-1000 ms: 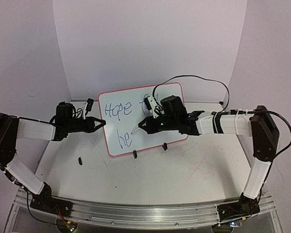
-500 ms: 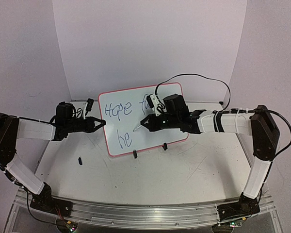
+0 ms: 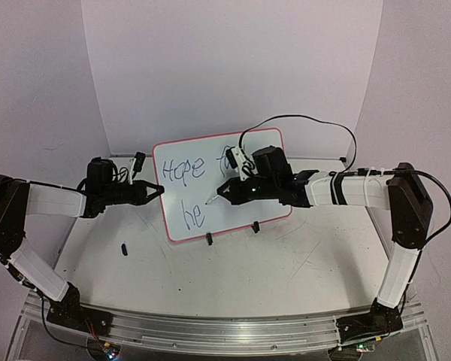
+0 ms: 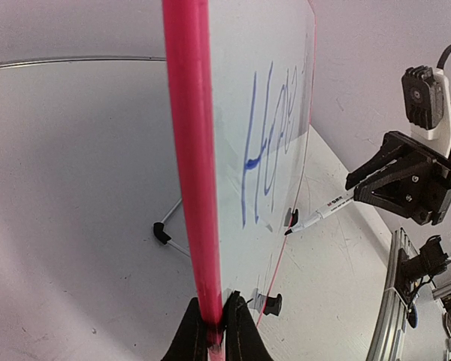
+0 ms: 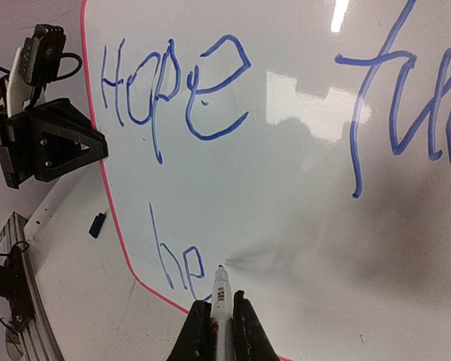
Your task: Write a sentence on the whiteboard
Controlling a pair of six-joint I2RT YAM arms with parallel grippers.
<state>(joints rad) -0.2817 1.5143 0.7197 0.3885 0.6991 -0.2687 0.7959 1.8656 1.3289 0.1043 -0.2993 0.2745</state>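
Right gripper [image 3: 224,189] edged up-right, pinching marker [image 3: 214,198] | tip just beside sentence [image 3: 183,171] near lower-left corner of whiteboard [image 3: 237,214] | left gripper [image 4: 216,320] pinches its left rim

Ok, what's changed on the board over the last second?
The right gripper with the marker shifted slightly up and to the right in the top view, then held. No new lettering: the sentence still stops at "he". The left gripper stays clamped on the whiteboard edge.
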